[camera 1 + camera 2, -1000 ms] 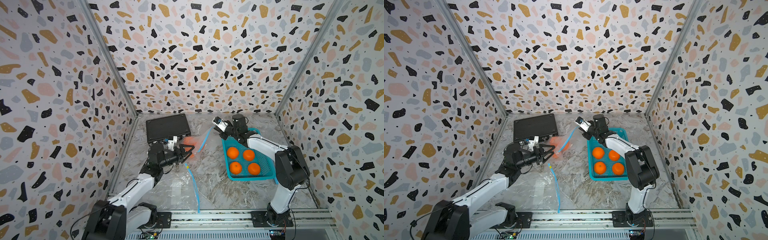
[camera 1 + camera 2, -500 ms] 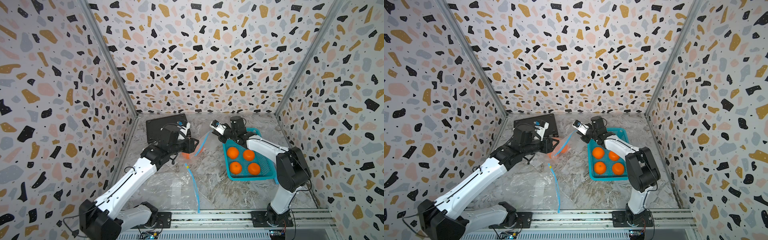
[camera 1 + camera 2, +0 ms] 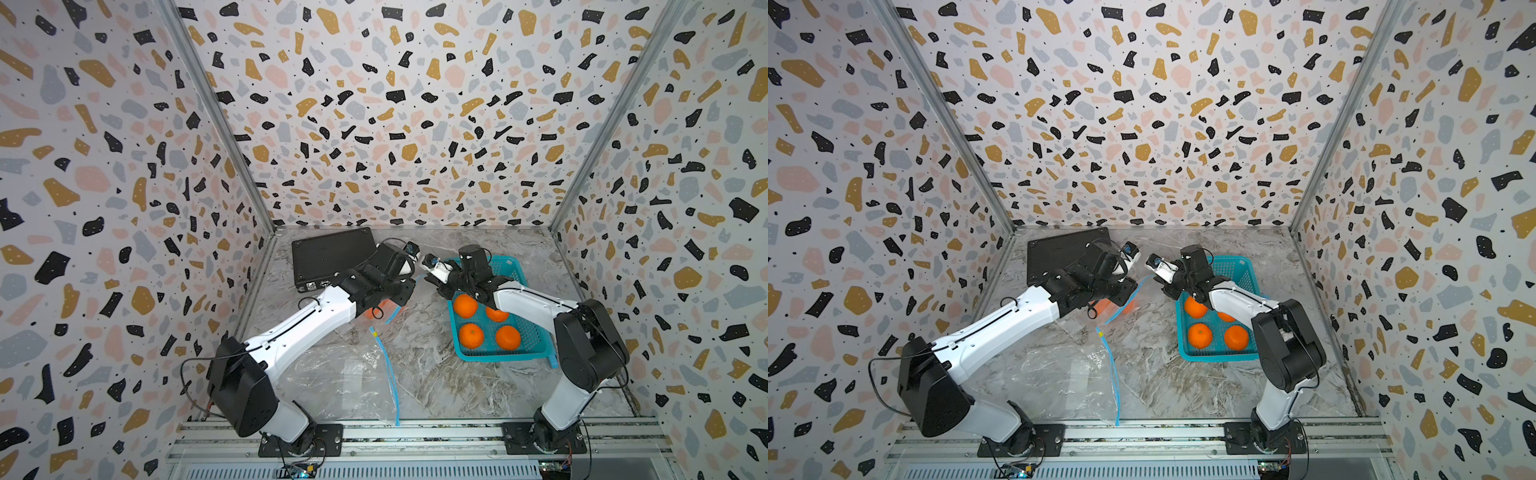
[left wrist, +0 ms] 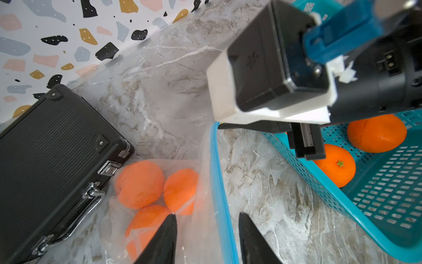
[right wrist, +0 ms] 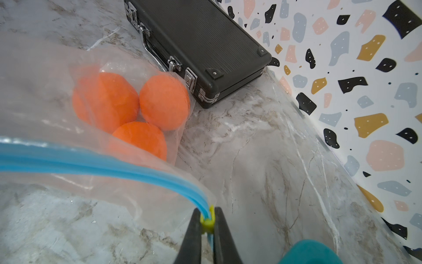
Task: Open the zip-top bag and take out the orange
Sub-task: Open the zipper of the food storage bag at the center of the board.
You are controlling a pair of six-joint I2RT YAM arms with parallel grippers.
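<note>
Three round matte oranges point(image 5: 106, 100) fill the crinkly clear zip-top bag point(image 5: 45, 68); the right gripper point(image 5: 207, 211) pinches its yellow slider point(image 5: 209, 222), the left gripper point(image 4: 206, 216) gapes astride the smooth blue strip point(image 4: 219, 182).

Lab test cell, terrazzo-print walls point(image 3: 395, 104)

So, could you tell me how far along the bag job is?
Done: four oranges already in the basket. In hand: right gripper pinches the yellow slider; left gripper, jaws open, straddles the blue zip. Left: three bagged oranges to lift out; zip opening unclear.
</note>
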